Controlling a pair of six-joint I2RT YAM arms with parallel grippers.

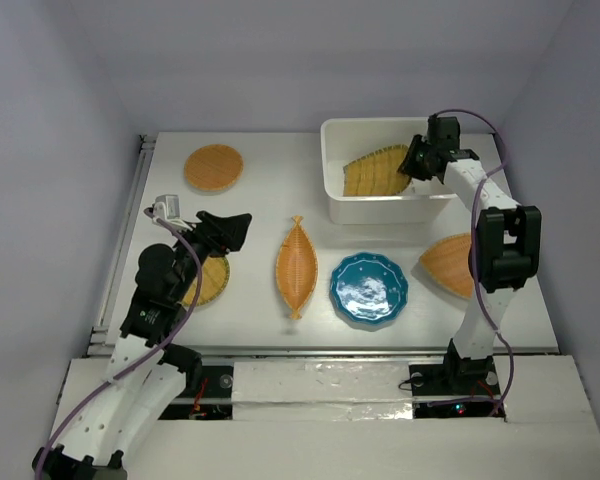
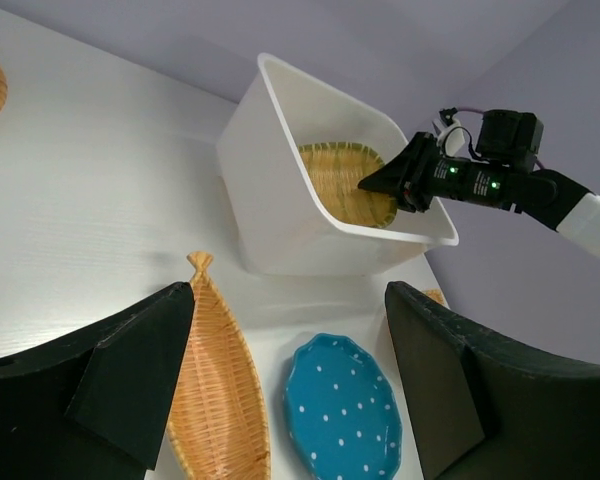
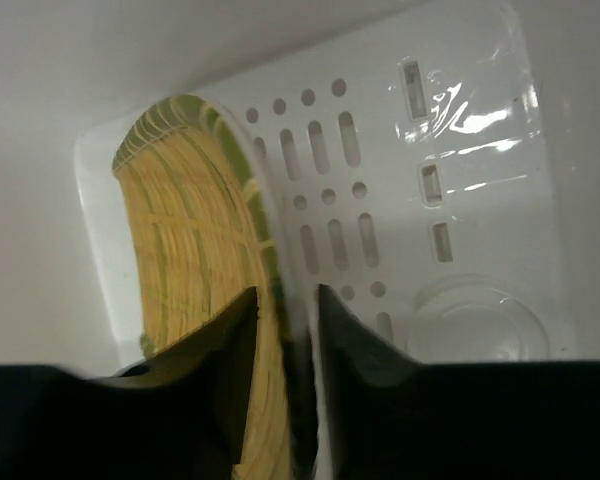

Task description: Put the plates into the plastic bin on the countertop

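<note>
The white plastic bin point(image 1: 338, 190) stands at the back right of the countertop point(image 1: 270, 200). My right gripper point(image 1: 415, 160) reaches into it, opening around the rim of a yellow woven plate with a green edge point(image 1: 373, 172), which leans tilted inside. In the right wrist view the plate point(image 3: 190, 230) sits between the fingers point(image 3: 235, 340) over the slotted bottom point(image 3: 400, 180). My left gripper point(image 1: 230, 230) is open and empty, above a round woven plate point(image 1: 212, 282). A leaf-shaped plate point(image 1: 296, 265), a teal plate point(image 1: 369, 288), a round orange plate point(image 1: 213, 167) and a fan-shaped plate point(image 1: 445, 262) lie on the countertop.
A metal rail point(image 1: 120, 250) runs along the countertop's left edge. Grey walls close in the back and sides. The right arm point(image 1: 500, 240) stands over part of the fan-shaped plate. The left wrist view shows the bin point(image 2: 280, 210), leaf plate point(image 2: 215, 390) and teal plate point(image 2: 345, 410).
</note>
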